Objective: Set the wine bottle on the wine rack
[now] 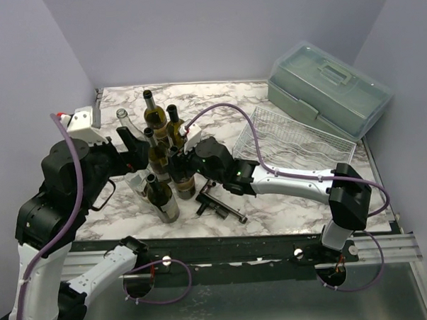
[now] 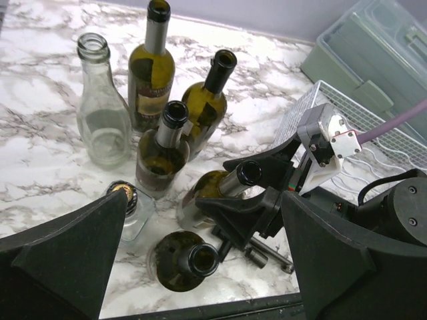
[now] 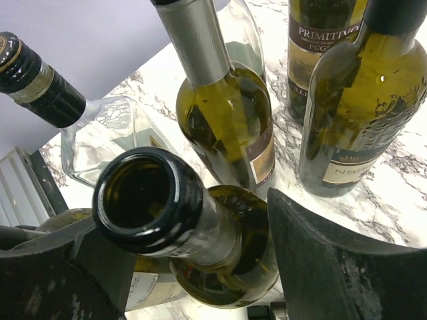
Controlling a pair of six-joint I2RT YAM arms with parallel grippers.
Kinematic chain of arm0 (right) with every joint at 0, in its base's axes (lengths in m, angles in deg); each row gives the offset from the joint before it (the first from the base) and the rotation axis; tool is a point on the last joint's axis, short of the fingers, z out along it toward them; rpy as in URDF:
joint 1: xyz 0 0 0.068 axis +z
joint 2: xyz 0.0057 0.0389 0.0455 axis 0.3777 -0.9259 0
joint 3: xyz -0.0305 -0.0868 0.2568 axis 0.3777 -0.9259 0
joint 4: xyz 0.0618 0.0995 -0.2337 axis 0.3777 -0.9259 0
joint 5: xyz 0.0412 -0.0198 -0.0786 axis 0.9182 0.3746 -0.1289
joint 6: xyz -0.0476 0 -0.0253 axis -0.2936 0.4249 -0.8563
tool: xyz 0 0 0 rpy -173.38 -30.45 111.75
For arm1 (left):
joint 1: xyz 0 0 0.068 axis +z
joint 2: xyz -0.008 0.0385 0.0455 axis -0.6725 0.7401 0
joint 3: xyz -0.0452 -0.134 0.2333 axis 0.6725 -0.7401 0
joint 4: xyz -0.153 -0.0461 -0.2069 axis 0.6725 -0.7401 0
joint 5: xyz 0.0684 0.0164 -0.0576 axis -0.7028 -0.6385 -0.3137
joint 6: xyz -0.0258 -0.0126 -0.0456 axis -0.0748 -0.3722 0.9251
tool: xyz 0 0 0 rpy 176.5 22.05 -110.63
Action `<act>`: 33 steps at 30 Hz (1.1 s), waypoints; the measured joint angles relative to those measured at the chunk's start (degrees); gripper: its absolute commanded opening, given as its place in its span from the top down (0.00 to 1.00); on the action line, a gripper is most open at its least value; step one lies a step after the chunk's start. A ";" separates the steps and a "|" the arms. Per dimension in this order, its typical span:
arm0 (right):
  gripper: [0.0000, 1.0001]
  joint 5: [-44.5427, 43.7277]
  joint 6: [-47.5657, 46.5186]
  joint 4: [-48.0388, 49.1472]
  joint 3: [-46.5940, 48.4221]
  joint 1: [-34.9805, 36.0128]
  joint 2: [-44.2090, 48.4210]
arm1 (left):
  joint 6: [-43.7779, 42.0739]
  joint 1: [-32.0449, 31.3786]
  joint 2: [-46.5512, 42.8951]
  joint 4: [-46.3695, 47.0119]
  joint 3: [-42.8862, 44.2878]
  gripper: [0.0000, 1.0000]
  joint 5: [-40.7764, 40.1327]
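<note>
Right gripper [image 2: 248, 190] is straddling the neck of the open wine bottle [image 3: 153, 200], standing among the cluster on the desk [image 1: 218, 96]. It's going for the neck, I'd judge, because neighbours are crowding the body. Its fingers are sitting part-way apart, a gap showing on one side; contact on the other is hard to tell. That arm is stretching low and leftward. Left gripper [image 1: 134, 151] is hovering over the bottles, fingers spread wide. The wine rack [image 1: 297, 138] is waiting empty, far right.
</note>
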 measured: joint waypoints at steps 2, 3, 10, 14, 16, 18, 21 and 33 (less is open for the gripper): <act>0.32 -0.20 -0.02 0.15 0.00 0.09 -0.13 | -0.46 0.00 -1.49 0.00 0.00 0.01 -0.63; 0.36 -0.44 0.00 0.28 0.04 0.09 -0.20 | -0.63 0.00 -2.03 0.00 0.00 0.01 -0.92; 0.64 -3.56 -1.20 0.83 0.83 0.07 -0.92 | -1.09 0.00 -2.71 -0.28 -0.31 0.01 -1.77; 0.71 -5.97 -1.51 0.74 1.18 0.15 -0.92 | -1.14 0.00 -2.71 -0.59 -0.31 0.01 -2.58; 0.78 -7.34 -1.44 0.39 1.38 0.26 -0.92 | -1.14 0.00 -2.71 -0.74 -0.31 0.01 -2.71; 0.85 -8.76 -1.40 -0.22 1.81 0.33 -0.98 | -1.11 0.00 -2.71 -0.85 -0.31 0.01 -2.80; 0.92 -10.88 -1.53 -1.49 2.71 0.37 -1.25 | -1.11 0.00 -2.71 -0.85 -0.31 0.01 -3.04; 0.99 -16.44 -4.09 -3.67 6.38 0.37 -1.42 | -1.09 0.00 -2.73 -0.98 -0.31 0.01 -3.65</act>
